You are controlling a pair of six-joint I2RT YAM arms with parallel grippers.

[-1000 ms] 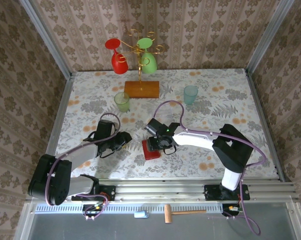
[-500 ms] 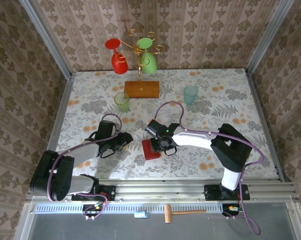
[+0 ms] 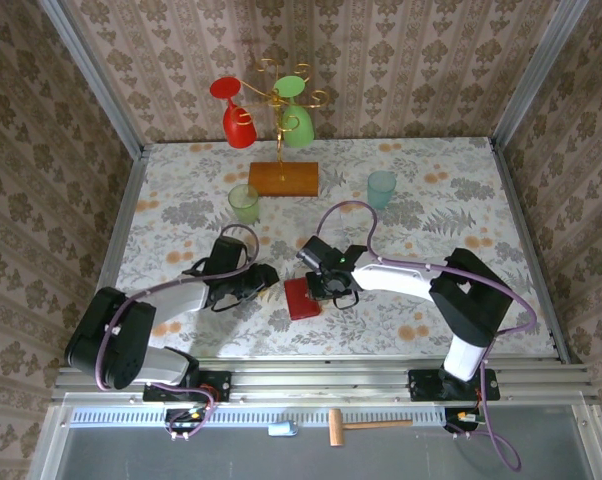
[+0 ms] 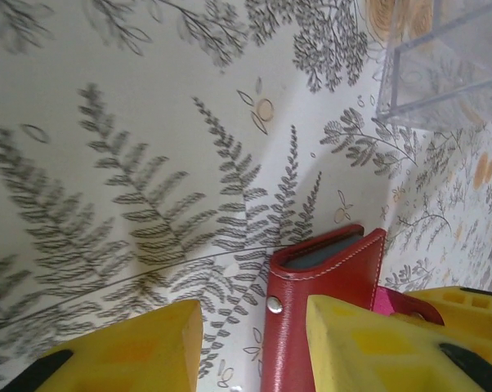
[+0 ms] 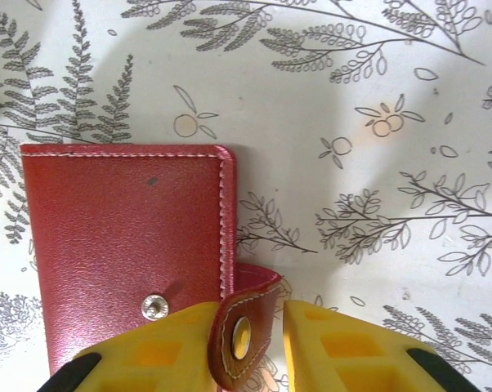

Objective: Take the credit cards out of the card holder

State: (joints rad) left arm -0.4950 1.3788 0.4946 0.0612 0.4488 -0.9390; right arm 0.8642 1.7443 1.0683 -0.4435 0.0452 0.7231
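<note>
Since your right gripper (image 5: 250, 314) is closing on the small red closing tab (image 5: 246, 331) of the red leather folding card holder (image 5: 123, 245), which lies closed at its 10 o'clock, long axis 12-to-6. Left gripper (image 4: 254, 306) hangs released, holder at its 1 o'clock.

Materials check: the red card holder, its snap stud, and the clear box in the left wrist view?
Card holder: leather or faux leather, can't tell which. It has a fine grain, a soft sheen and pale stitching along the edge.
Snap stud: silvery metal, judging by its bright glints.
Clear box: likely rigid transparent plastic. The tablecloth print shows through its straight walls.
</note>
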